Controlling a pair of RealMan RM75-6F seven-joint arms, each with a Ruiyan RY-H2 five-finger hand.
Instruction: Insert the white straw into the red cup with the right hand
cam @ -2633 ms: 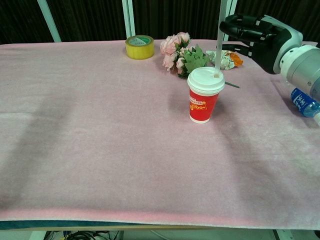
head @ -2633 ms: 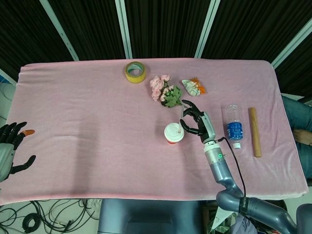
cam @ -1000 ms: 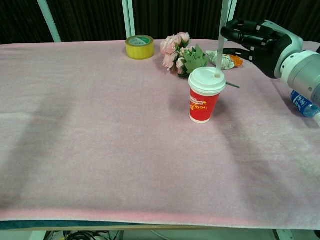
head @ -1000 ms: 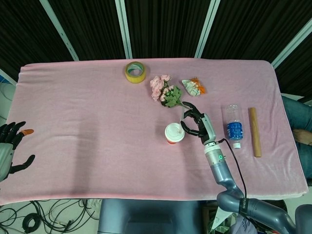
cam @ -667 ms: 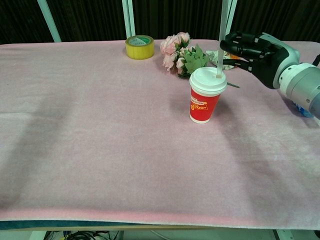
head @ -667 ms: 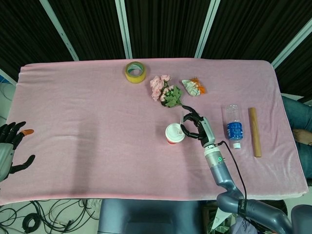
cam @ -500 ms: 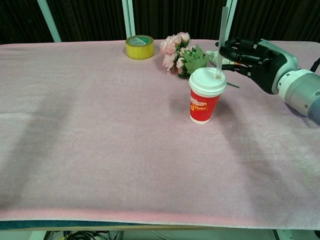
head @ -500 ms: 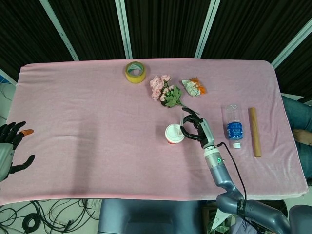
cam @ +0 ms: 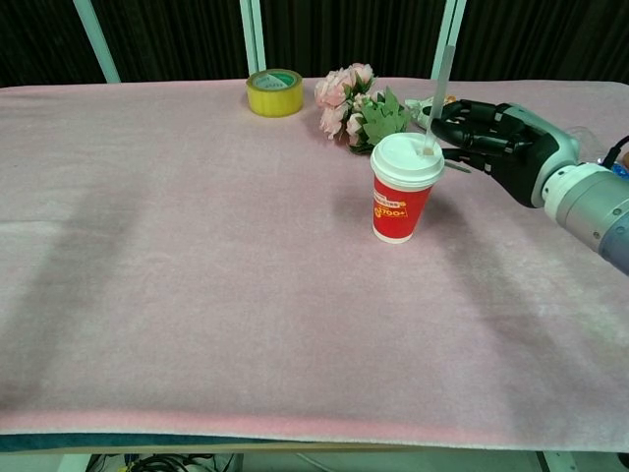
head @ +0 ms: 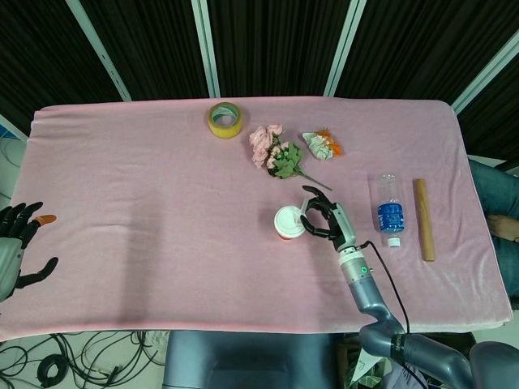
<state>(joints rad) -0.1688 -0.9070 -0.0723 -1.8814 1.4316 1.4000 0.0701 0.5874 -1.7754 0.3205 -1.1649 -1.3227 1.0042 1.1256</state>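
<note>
chest view: right robot hand (cam: 488, 140) on white straw (cam: 440, 84)

White straw (cam: 441, 84) upright in red cup (cam: 401, 192)

Tape roll (head: 225, 119): yellow, far side of the pink tablecloth (head: 146, 203)
Flowers (head: 272, 151): pink, lying flat
Wrapper (head: 322, 144): crumpled, beside flowers
Bottle (head: 390, 210): lying down
Wooden stick (head: 424, 220): beside the bottle

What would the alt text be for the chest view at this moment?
The right robot hand holds a thin white plastic straw whose lower end sits in the white lid of a red paper cup on the pink cloth-covered table. Behind the cup lie a yellow tape roll and pink artificial flowers.
</note>
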